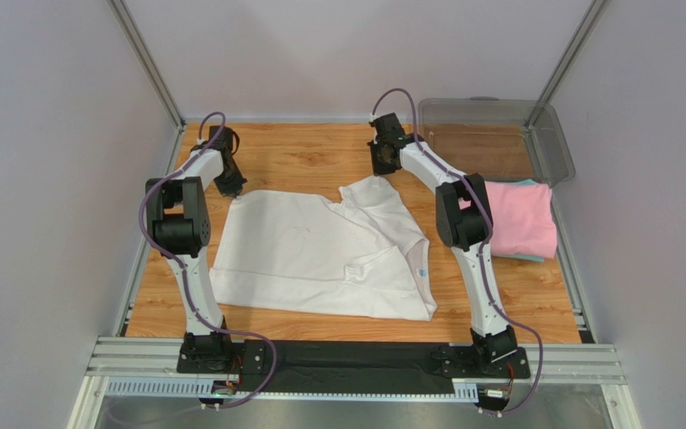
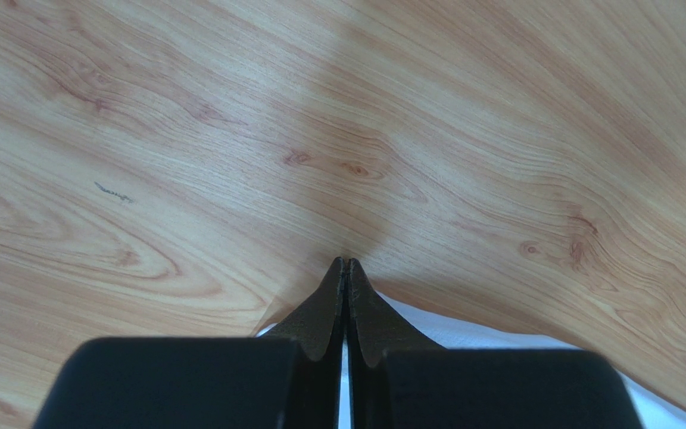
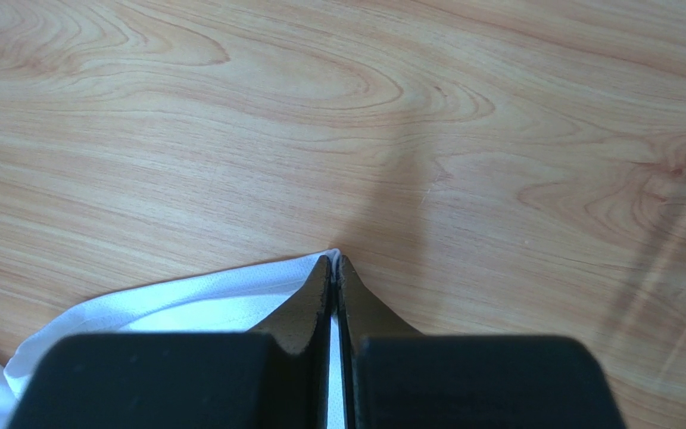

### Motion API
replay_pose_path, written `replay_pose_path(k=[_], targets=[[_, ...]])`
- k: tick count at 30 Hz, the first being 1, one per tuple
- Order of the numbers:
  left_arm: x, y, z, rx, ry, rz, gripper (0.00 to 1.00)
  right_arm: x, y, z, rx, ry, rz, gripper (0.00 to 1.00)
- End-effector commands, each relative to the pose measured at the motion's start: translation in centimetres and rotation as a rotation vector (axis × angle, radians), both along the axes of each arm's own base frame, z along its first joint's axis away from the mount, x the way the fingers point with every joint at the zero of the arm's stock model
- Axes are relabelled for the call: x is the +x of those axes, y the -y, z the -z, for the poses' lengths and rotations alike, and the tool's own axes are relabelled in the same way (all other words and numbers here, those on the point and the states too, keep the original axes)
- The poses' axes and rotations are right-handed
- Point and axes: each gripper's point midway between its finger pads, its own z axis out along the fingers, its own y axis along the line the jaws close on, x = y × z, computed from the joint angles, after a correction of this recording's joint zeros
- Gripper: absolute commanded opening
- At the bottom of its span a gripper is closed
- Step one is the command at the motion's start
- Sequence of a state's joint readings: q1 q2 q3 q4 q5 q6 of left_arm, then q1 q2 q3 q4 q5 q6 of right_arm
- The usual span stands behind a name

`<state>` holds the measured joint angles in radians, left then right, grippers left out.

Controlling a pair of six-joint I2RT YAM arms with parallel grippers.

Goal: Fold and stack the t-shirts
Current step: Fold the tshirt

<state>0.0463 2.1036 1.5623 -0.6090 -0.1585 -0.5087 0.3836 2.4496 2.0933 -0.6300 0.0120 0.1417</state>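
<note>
One pink t-shirt; left tool, right tool pinch one white t-shirt.

The top camera is looking down from high behind the arm bases, which are sitting along its lower edge, and taking in the whole table. Both wrist cameras are peering closely at the wood past their fingers, each sharing the white t-shirt edge with the overhead view.

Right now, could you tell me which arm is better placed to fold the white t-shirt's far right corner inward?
Right. The right gripper is shut on that corner of the white t-shirt. The left gripper, also shut, sits at the far left corner, across the shirt.
</note>
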Motion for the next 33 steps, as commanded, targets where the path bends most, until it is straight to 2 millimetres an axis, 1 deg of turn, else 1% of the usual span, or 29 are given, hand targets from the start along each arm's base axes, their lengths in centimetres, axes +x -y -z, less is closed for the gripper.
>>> replay_pose_path(k=[1,2,3,5,6,13,17,20,21,22,23,24,26,27,29,30,31,32,33], targets=[[-0.1,-0.3,-1.2,0.011,0.017,0.005,0.0,1.3,0.6,-3.3,-0.033,0.09,0.022,0.0],[0.0,-0.4,-1.1,0.014,0.017,0.004,0.0,1.7,0.8,-3.6,-0.044,0.104,0.028,0.0],[0.0,-0.4,-1.1,0.016,0.017,0.005,0.0,2.7,1.0,-4.7,-0.05,0.142,0.046,0.0],[-0.1,-0.5,-1.1,0.02,0.013,0.003,0.0,3.3,1.4,-4.5,-0.066,0.149,0.057,0.0],[-0.1,-0.6,-1.1,0.021,0.015,-0.001,0.0,3.8,1.5,-5.1,-0.066,0.167,0.065,0.0],[-0.3,-1.1,-1.2,0.033,0.007,-0.013,0.0,4.8,3.9,-4.5,-0.121,0.183,0.127,0.0],[-0.2,-1.1,-1.5,0.025,0.015,-0.013,0.0,5.0,3.8,-4.2,-0.1,0.178,0.09,0.0],[-0.1,-0.7,-1.8,0.005,0.024,-0.007,0.0,4.6,2.3,-4.2,-0.046,0.173,0.021,0.0],[-0.1,-0.5,-1.9,-0.002,0.028,-0.006,0.0,4.6,2.3,-4.3,-0.043,0.177,0.019,0.0],[-0.2,-0.5,-2.1,-0.004,0.03,-0.006,0.0,4.5,2.2,-5.0,-0.037,0.184,0.017,0.0],[-0.3,-0.5,-2.1,-0.005,0.031,-0.011,0.0,4.2,2.2,-4.9,-0.034,0.182,0.012,0.0],[-0.4,-0.5,-2.2,-0.003,0.034,-0.015,0.0,4.0,2.2,-5.8,-0.027,0.194,0.013,0.0],[-0.7,-0.6,-2.6,-0.002,0.04,-0.023,0.0,3.7,1.9,-6.9,-0.008,0.21,-0.001,0.0],[-0.7,-0.5,-2.8,-0.004,0.045,-0.023,0.0,2.8,2.0,-7.5,-0.005,0.213,-0.012,0.0],[-1.0,-0.5,-3.2,-0.008,0.053,-0.034,0.0,2.1,1.4,-8.5,0.017,0.225,-0.042,0.0],[-1.1,-0.4,-3.5,-0.012,0.059,-0.032,0.0,1.2,1.3,-9.2,0.015,0.231,-0.052,0.0],[-1.4,-0.2,-3.9,-0.021,0.066,-0.031,0.0,0.8,1.3,-9.5,0.016,0.238,-0.057,0.0],[-1.6,-0.1,-4.2,-0.025,0.074,-0.036,0.0,0.1,0.7,-9.9,0.041,0.231,-0.088,0.0],[-1.6,-0.1,-4.4,-0.026,0.085,-0.036,0.0,-0.6,0.2,-11.4,0.053,0.252,-0.104,0.0]])
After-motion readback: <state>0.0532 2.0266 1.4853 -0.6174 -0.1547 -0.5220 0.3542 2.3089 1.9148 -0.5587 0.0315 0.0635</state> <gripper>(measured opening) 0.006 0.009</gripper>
